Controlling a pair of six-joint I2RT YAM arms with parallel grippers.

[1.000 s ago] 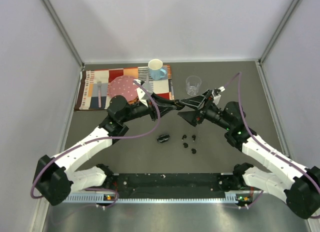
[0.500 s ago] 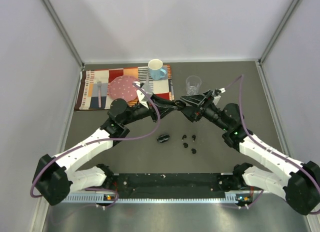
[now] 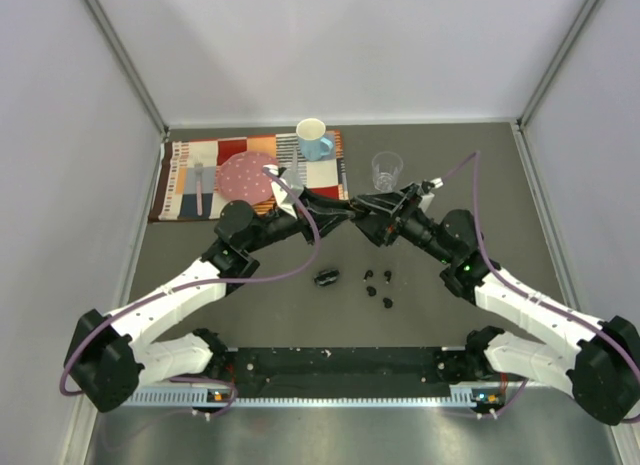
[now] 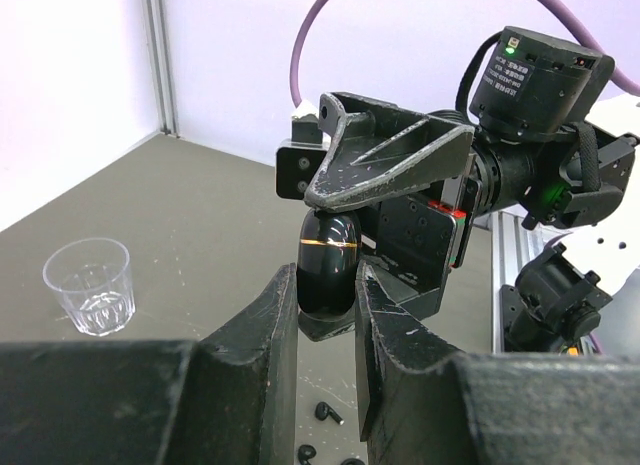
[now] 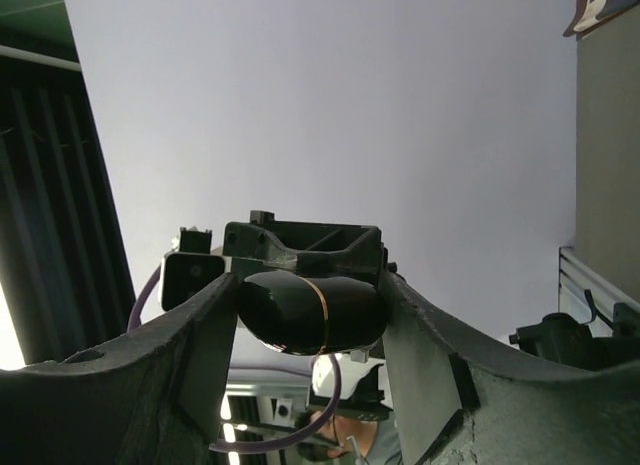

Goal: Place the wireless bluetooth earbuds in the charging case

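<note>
A glossy black oval charging case (image 3: 358, 209) with a thin gold seam is held in the air between both grippers. My left gripper (image 3: 351, 210) is shut on its lower end, as the left wrist view shows (image 4: 326, 260). My right gripper (image 3: 367, 208) is closing on the same case (image 5: 305, 310) from the other side, its fingers (image 5: 215, 325) around both ends. Several tiny black earbuds (image 3: 377, 288) lie on the table below, apart from the grippers. Three of them show in the left wrist view (image 4: 328, 412).
A second black case (image 3: 326, 277) lies on the table left of the earbuds. A clear glass (image 3: 387, 170) stands at the back right. A blue mug (image 3: 313, 139), a pink plate (image 3: 247, 175) and a fork (image 3: 199, 185) sit on a patterned placemat (image 3: 190, 190).
My right gripper stayed at the held case and began to close its wide-open jaws onto it. The left gripper stayed put, holding the case.
</note>
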